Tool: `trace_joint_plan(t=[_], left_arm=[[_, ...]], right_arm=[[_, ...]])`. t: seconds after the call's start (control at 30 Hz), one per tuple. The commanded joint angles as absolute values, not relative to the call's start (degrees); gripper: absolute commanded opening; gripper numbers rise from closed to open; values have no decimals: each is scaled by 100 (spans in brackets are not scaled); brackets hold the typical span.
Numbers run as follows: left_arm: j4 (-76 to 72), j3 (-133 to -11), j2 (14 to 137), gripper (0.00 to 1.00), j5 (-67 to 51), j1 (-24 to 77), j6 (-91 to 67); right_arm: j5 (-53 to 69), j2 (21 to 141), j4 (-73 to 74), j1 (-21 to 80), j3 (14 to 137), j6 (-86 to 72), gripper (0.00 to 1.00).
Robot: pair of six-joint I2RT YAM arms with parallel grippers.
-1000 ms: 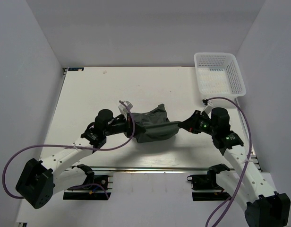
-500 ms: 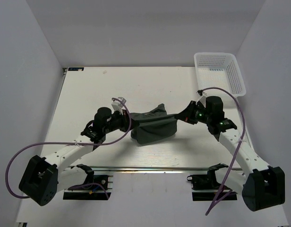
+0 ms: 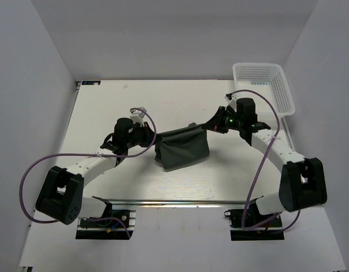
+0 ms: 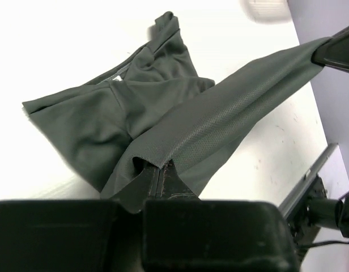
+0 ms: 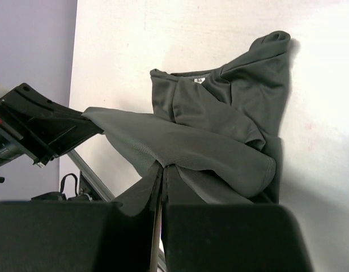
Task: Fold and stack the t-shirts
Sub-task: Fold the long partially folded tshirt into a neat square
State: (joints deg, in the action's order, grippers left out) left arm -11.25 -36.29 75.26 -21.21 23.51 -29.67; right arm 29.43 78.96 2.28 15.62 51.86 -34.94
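Pinching one edge of the dark grey-green t-shirt [image 3: 182,150], you are clamping it in both the left gripper [image 3: 150,138] and the right gripper [image 3: 211,125], well left of and nearer than the white mesh basket [image 3: 264,85]. Its soft, light, matte knit is sagging and creasing onto the surface [image 3: 106,107], so gripping doubled hem corners is probably serving best.

Cream-white rectangular table top [image 3: 106,107], boxed in left, back and right by pale lilac-grey walls [image 3: 174,34]. White plastic mesh basket [image 3: 283,93] at far right corner. Light even, shadows soft.
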Motion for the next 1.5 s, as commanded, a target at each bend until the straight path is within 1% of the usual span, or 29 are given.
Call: trace_joint_plan(t=[0.0,0.2,0.27,0.3,0.33,0.4,0.43,0.47,0.5,0.53,0.57,0.6,0.63,0.87,0.93,0.97,1.0,1.13,1.3,1.37,1.43,1.47], left_arm=[[-1186,-3814,7611,0,-2101,2075,-2900],[-1581,-3954,7997,0,-2284,1829,-2777],[-1644,-4113,8313,0,-2285,1776,-2716],[-1704,-4183,8428,0,-2355,1723,-2716],[-1809,-4297,8551,2,-2355,1723,-2716],[-1811,-4429,8867,12,-2355,1583,-2646],[-1811,-4586,8946,18,-2355,1582,-2646],[-1811,-4675,9008,41,-2355,1495,-2646],[-1741,-4824,9070,58,-2355,1425,-2646],[-1688,-4886,9070,98,-2355,1424,-2646],[-1618,-4948,9070,100,-2355,1424,-2567],[-1548,-5009,9070,100,-2355,1363,-2514],[-1477,-5123,9070,100,-2355,1362,-2461],[-1046,-5106,9018,100,-2725,1503,-2074],[-844,-5106,9228,100,-2812,1555,-1943],[-774,-5106,9307,98,-2812,1556,-1942],[-669,-5167,9412,91,-2813,1556,-1873],[-519,-5168,9544,83,-2637,1740,-1749],[-159,-5115,9598,82,-2164,1916,-1644],[-105,-4984,9598,76,-2109,1969,-1591],[-246,-4905,9598,66,-2249,2030,-1591],[-307,-4904,9598,63,-2398,2091,-1591]], right_arm=[[3032,8305,-228,1503,5563,-3348,0],[2936,9210,-676,1485,5871,-3401,0],[3023,9377,-1017,1494,5915,-3436,0],[3041,9648,-1141,1494,5985,-3489,0],[3076,9729,-1369,1503,6055,-3481,0],[3242,10158,-1695,1503,6239,-3454,0],[3435,10412,-1714,1486,6371,-3428,0],[3532,10537,-1644,1503,6807,-3384,8],[3629,10729,-1461,1503,6959,-3332,28],[3665,10853,-1389,1503,7083,-3279,39],[3726,10872,-1276,1546,7319,-3252,57],[3700,10881,-1274,1521,7330,-3243,79],[3691,10785,-1292,1521,7269,-3226,90],[3270,9810,-959,1555,6381,-2857,90],[3120,9695,-618,1556,6188,-2787,90],[3016,9520,-546,1582,6118,-2638,90],[2971,9466,-484,1608,6039,-2593,90],[2480,9203,-10,1679,5793,-2286,90],[2268,9299,220,1740,5590,-2197,90],[2259,9395,229,1767,5520,-2180,90],[2268,9430,220,1749,5484,-2206,90],[2268,9448,220,1775,5467,-2189,90]])
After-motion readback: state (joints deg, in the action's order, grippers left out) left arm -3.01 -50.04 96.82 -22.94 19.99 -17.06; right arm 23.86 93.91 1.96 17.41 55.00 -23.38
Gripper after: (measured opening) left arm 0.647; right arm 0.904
